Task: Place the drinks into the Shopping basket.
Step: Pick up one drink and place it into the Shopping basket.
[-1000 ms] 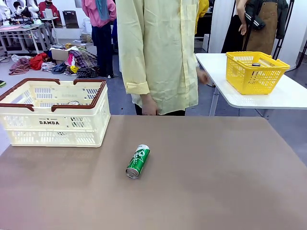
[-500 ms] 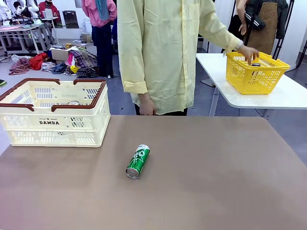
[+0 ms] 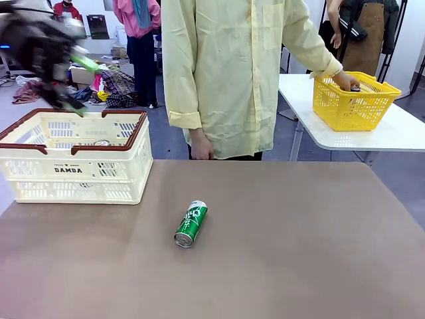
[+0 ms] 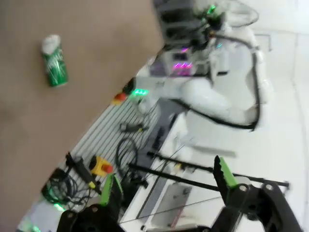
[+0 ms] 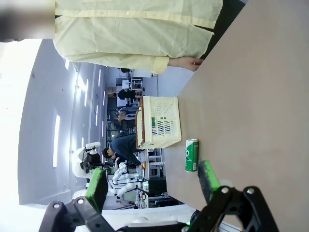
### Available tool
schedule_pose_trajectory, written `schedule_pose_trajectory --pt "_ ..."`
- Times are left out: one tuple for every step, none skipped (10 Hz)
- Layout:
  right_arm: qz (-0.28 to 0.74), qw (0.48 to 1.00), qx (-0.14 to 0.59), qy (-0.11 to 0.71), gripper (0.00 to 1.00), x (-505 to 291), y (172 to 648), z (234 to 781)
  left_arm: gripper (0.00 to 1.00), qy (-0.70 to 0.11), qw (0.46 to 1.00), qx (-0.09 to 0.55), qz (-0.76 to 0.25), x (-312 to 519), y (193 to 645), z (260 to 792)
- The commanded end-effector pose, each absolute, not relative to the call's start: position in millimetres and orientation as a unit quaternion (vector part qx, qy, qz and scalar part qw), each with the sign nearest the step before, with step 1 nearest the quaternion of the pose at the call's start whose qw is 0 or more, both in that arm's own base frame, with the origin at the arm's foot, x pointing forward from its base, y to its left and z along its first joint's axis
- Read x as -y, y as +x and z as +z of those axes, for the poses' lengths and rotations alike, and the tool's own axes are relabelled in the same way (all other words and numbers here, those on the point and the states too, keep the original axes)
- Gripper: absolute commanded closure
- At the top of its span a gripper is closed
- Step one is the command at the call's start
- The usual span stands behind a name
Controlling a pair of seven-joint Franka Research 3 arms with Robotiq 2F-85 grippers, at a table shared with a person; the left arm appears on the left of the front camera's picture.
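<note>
Fingers (image 4: 112, 193) of the left gripper (image 3: 85, 88) are spread wide, green pads well apart, with nothing caught between them. The gripper is seen as a blur, up high at the left, above the Shopping basket (image 3: 66, 169). Over to the right gripper (image 5: 153, 182): its jaws are held apart too, and nothing is gripped.

Now the drinks. One green can (image 3: 191, 224) is laid on its side near the middle of the brown table (image 3: 299, 252), silver top turned toward the near edge. It is well apart from both grippers and to the near right of the basket. Inside the basket, toward its right wall, a silver can top (image 3: 101, 142) is glimpsed; its colour cannot be told. The basket itself is set at the far left of the table, "DAMDA" lettering faced toward the near side.

At the far edge a person in a pale yellow shirt is stood. One hand (image 3: 199, 147) is hung just beyond the table, and the other hand (image 3: 345, 81) is reached into a yellow mesh basket (image 3: 355, 106) on a white side table (image 3: 372, 139) at the far right.
</note>
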State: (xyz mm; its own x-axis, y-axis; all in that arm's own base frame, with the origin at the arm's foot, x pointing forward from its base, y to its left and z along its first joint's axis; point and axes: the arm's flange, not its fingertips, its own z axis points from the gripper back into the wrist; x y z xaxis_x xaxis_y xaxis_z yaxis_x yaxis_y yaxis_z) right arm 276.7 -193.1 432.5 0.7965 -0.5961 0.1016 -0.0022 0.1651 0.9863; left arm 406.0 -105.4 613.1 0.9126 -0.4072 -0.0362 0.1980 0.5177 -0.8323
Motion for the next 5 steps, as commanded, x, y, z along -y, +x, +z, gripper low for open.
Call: schedule_pose_trajectory --pt "-0.200 0.717 0.256 0.617 0.00 194.0 280.4 434.8 0.00 -0.309 0.900 -0.185 -0.247 186.4 398.9 571.6" --pt "-0.200 0.717 0.256 0.617 0.00 194.0 280.4 434.8 0.00 -0.262 0.910 -0.186 -0.263 218.0 384.5 547.0" --pt "-0.200 0.717 0.256 0.617 0.00 194.0 280.4 434.8 0.00 -0.210 0.930 -0.150 -0.260 238.1 373.3 520.0" --pt "-0.200 0.717 0.256 0.617 0.00 194.0 280.4 434.8 0.00 -0.177 0.946 -0.118 -0.243 244.4 369.3 496.2" --pt "-0.200 0.717 0.256 0.617 0.00 194.0 280.4 434.8 0.00 -0.173 0.953 -0.092 -0.232 244.6 364.5 483.0"
